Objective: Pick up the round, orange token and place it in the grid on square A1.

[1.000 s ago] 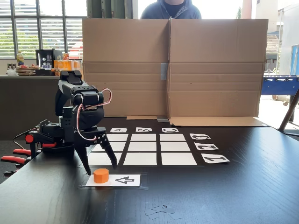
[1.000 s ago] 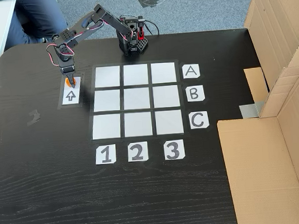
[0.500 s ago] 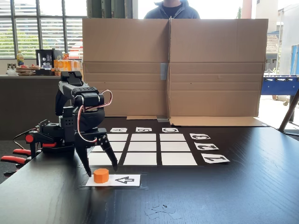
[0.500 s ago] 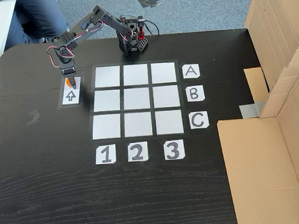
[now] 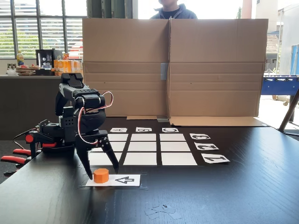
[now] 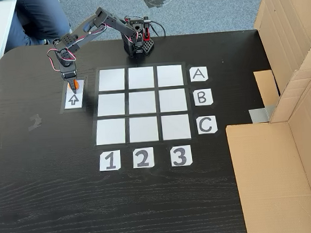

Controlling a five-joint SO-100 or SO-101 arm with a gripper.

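Note:
The orange token (image 5: 101,175) stands on the near end of a white arrow card (image 5: 125,179), just outside the grid (image 5: 143,147). My black gripper (image 5: 102,171) hangs over it, open, with one finger on each side of the token; no finger visibly touches it. From above, the gripper (image 6: 73,86) covers most of the token (image 6: 74,85), above the arrow card (image 6: 73,99). Square A1 (image 6: 112,80) is the cell of the grid (image 6: 142,104) nearest the gripper, and it is blank. In the low view, square A1 (image 5: 100,160) lies right behind the fingers.
A tall cardboard wall (image 5: 170,67) closes the far table side, with a person behind it. Cardboard (image 6: 279,172) also lines the right edge from above. Red-handled clamps (image 5: 14,158) hold the arm base. Letter tags (image 6: 201,98) and number tags (image 6: 142,158) border the grid.
The arm has dipped slightly, bringing the open fingers lower around the token. The token has not moved. The person behind the cardboard stayed in about the same place.

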